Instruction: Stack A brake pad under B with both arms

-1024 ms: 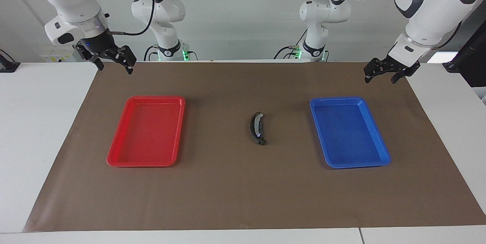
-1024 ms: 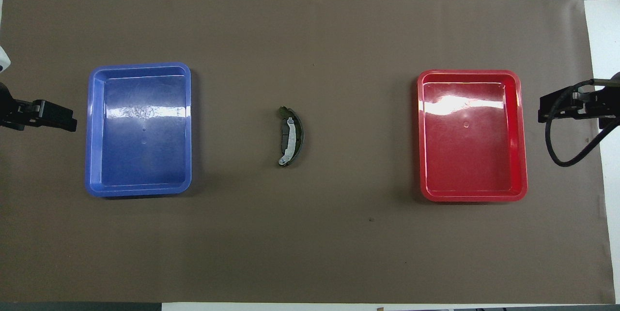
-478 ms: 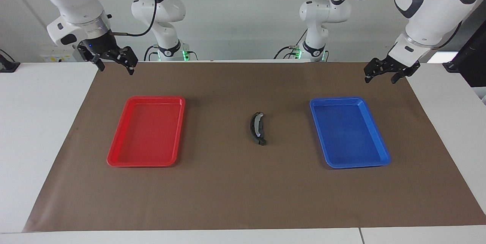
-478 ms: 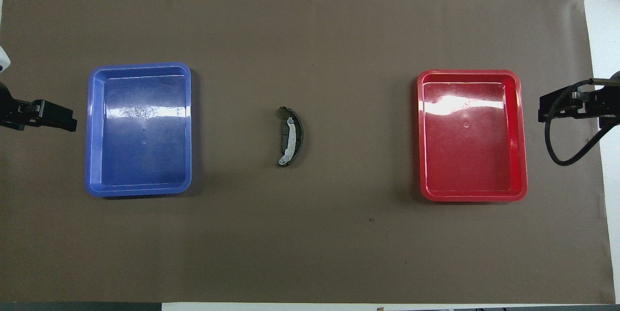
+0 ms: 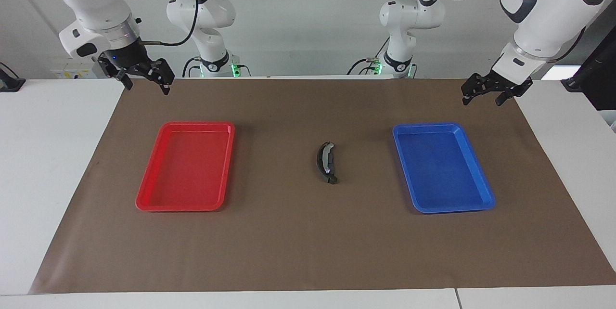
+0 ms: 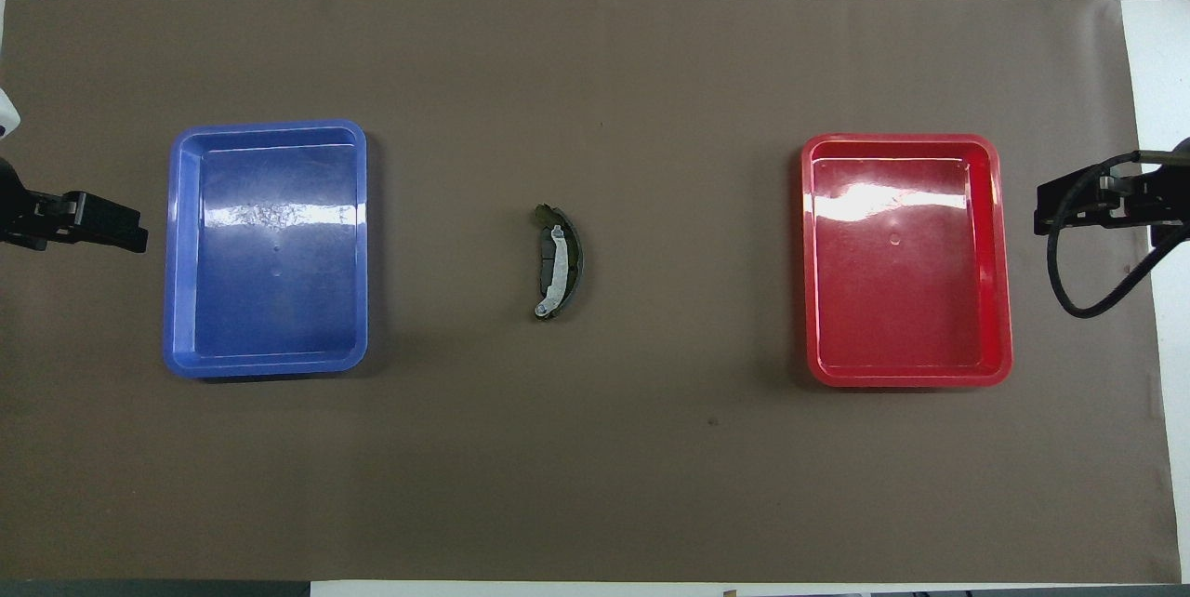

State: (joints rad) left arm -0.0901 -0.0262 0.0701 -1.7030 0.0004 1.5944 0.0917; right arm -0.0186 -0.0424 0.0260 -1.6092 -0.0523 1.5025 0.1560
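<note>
The curved brake shoe (image 5: 326, 162), resting on the mat, lies lengthwise toward the robots, midway between left claw (image 5: 481, 94) and right claw (image 5: 146, 78), both spread apart.

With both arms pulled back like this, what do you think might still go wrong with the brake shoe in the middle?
1. The curved brake shoe lies alone on the mat, so a nudge might shift it.
2. Neither the left end effector nor the right end effector holds anything; both hang open over the mat's left and right ends, so neither could catch a slip.
</note>
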